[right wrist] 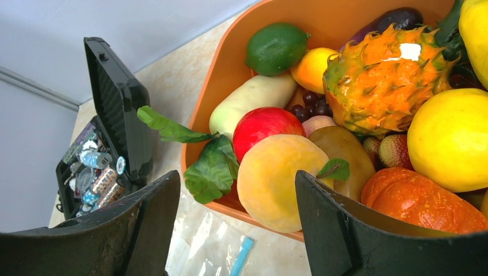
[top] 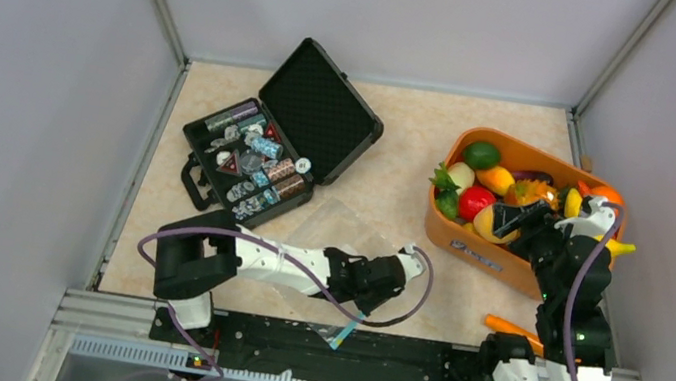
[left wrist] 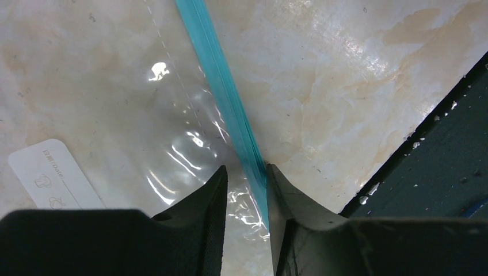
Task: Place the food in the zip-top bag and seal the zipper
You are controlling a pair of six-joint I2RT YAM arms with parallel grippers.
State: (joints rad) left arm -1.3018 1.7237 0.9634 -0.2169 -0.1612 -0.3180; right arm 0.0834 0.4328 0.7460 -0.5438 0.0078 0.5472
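We see the zip-top bag (top: 341, 223) lying flat on the table (top: 404, 130), mid-front, between the open black case (top: 320, 112) and the orange basket (top: 476, 244). It looks empty; its white label (left wrist: 49, 175) faces up. The zipper (left wrist: 221, 86) runs along the bag's near-right edge, w/ 1 end reaching over the dark front rail (top: 291, 340).

The left gripper (left wrist: 246, 171) is down at that edge, jaws only a narrow gap apart and astride the teal strip. The strip touches 1 finger (left wrist: 285, 198); clear film shows betw. it and the other finger, so we don't see it clamped from both sides.

The right gripper (right wrist: 236, 181) hangs over the basket's near-left part, jaws spread wide, nothing betw. them. Right below the gap sits a yellow-orange peach-like fruit (right wrist: 276, 178).

All the food we can see is in the basket, except 1 carrot-like orange stick (top: 511, 328) on the table by the right arm's base. In the basket:
- lime (right wrist: 276, 49)
- red fruit (right wrist: 265, 126)
- pale oblong veg (right wrist: 253, 100)
- dragon fruit (right wrist: 385, 75)
- big yellow fruit (right wrist: 449, 138)
- orange pumpkin (right wrist: 420, 201)
- eggplant (right wrist: 397, 20)
- leafy greens (right wrist: 210, 172), hanging over the rim.
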